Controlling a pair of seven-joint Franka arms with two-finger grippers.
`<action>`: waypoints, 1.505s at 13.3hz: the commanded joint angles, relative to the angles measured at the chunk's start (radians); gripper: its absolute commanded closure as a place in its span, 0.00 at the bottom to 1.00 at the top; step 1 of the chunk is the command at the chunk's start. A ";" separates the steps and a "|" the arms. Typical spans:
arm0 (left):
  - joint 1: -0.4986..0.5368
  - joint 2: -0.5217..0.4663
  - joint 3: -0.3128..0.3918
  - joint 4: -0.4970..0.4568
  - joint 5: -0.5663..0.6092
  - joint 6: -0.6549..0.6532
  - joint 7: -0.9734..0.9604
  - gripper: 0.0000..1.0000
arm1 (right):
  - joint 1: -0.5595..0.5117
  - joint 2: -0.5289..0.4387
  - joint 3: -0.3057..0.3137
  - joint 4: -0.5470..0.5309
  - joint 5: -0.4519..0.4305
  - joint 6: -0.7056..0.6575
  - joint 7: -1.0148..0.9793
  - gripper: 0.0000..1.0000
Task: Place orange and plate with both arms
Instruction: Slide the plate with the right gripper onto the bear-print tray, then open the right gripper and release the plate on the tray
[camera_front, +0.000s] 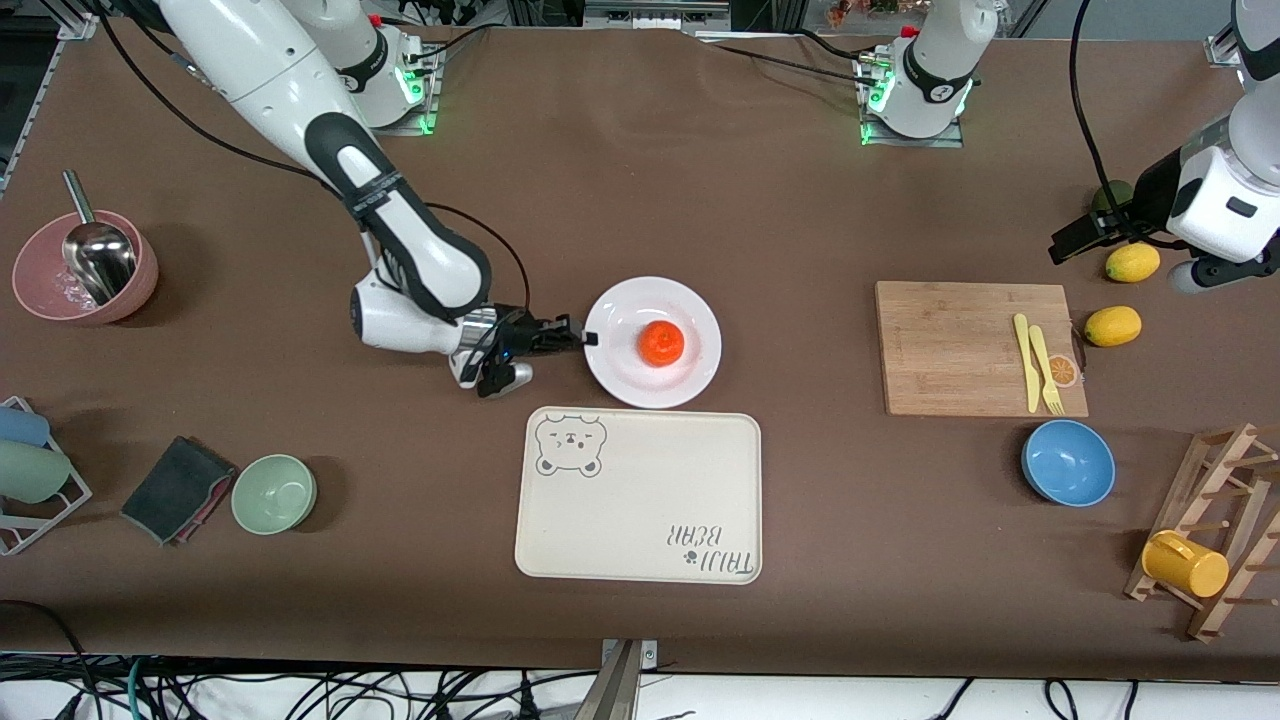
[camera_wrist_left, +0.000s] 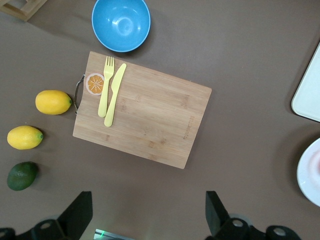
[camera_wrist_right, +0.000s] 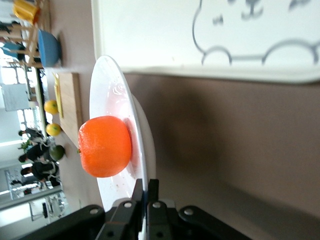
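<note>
- Brown cloth covers the counter (camera_front: 700, 200), with quite a bit of stuff spread around on it.
- Right tool (camera_front: 585, 337) is down low at the plate (camera_front: 620, 312), clamped onto the rim at the edge facing the right arm's end. In the right wrist view you can see the two fingers (camera_wrist_right: 138, 196) pinched thin on either side of the rim.
- Sitting on the plate, a bit off-centre toward the left arm's end, is the orange (camera_front: 661, 343). Nothing is touching it except the plate.
- The plate is held up off the counter as far as I can tell, just beside the cream bear tray (camera_front: 640, 495), which lies nearer the front camera.
- Left tool (camera_wrist_left: 147, 212) hangs up in the air toward the left arm's end, over bare counter next to the wooden cutting board (camera_front: 960, 345). It's spread wide with nothing between the fingers.
- A yellow fork (camera_front: 1044, 368) and knife (camera_front: 1025, 362) lie side by side on the board.
- Two lemons (camera_front: 1112, 326) lie just off the board toward the left arm's end. In the left wrist view there's a dark green fruit (camera_wrist_left: 21, 175) next to them.
- A blue bowl (camera_front: 1068, 462) stands near the board, closer to the front camera.
</note>
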 joint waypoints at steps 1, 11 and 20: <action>0.005 -0.005 -0.001 -0.002 -0.029 0.004 0.024 0.01 | -0.028 0.013 0.008 0.088 0.018 -0.032 0.088 1.00; 0.007 -0.006 -0.001 -0.002 -0.030 -0.010 0.024 0.01 | 0.045 0.340 -0.066 0.560 -0.039 0.071 0.248 1.00; 0.007 -0.006 -0.001 -0.002 -0.038 -0.011 0.023 0.01 | 0.085 0.366 -0.110 0.563 -0.170 0.117 0.245 0.00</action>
